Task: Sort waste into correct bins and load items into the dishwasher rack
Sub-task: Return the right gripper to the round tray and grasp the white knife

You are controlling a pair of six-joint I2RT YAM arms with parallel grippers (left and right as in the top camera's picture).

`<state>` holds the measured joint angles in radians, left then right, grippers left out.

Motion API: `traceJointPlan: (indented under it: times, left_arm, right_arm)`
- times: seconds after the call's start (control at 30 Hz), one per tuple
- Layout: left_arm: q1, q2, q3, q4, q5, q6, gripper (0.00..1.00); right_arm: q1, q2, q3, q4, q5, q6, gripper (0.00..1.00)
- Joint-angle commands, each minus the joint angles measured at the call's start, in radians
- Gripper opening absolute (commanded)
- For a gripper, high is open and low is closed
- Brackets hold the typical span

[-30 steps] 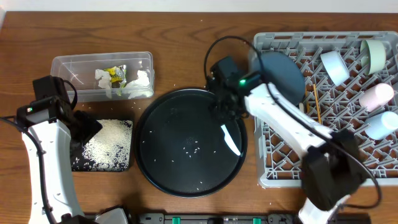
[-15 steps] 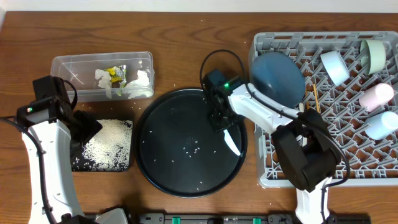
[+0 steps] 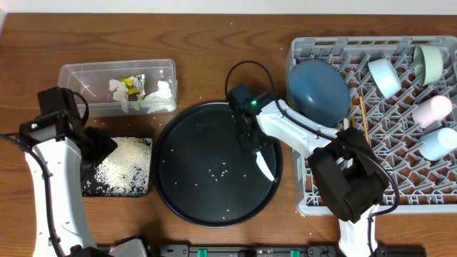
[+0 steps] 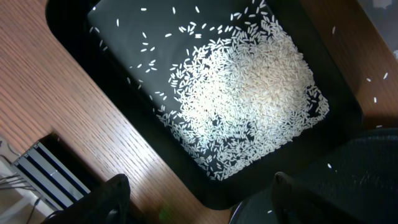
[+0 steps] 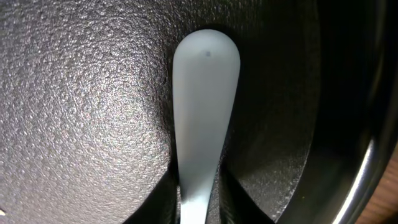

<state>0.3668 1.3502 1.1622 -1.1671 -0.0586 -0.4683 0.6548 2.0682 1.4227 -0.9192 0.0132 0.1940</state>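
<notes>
The right gripper (image 5: 198,204) is closing around the handle of the white flat utensil (image 5: 205,93), which lies on the round black tray (image 3: 193,185). The left gripper (image 4: 199,200) hangs with jaws apart over the shallow black tray (image 4: 118,62) that holds the rice (image 4: 261,81).

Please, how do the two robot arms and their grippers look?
The left arm and right arm have white shells and black joints. The left gripper and right gripper are black. A black cable loops above the right arm, near its green light.
</notes>
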Motion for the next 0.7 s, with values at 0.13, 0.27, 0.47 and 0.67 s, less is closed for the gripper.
traceJointPlan:
  times: [0.13, 0.27, 0.47, 0.67]
  left_arm:
    - [0.006, 0.004, -0.005, -0.002, -0.002, -0.005, 0.73]
    - [0.006, 0.004, -0.005, -0.003, -0.002, -0.005, 0.73]
    - [0.006, 0.004, -0.005, -0.003, -0.002, -0.005, 0.74]
    - [0.006, 0.004, -0.005, -0.003, -0.002, -0.005, 0.73]
  right_arm:
    - [0.007, 0.014, -0.02, -0.001, 0.017, 0.02, 0.07]
    - [0.007, 0.012, -0.018, -0.004, 0.016, 0.039, 0.01]
    - [0.006, -0.049, 0.003, -0.019, 0.013, 0.037, 0.01]
    - [-0.006, -0.203, 0.032, -0.023, 0.016, 0.027, 0.01]
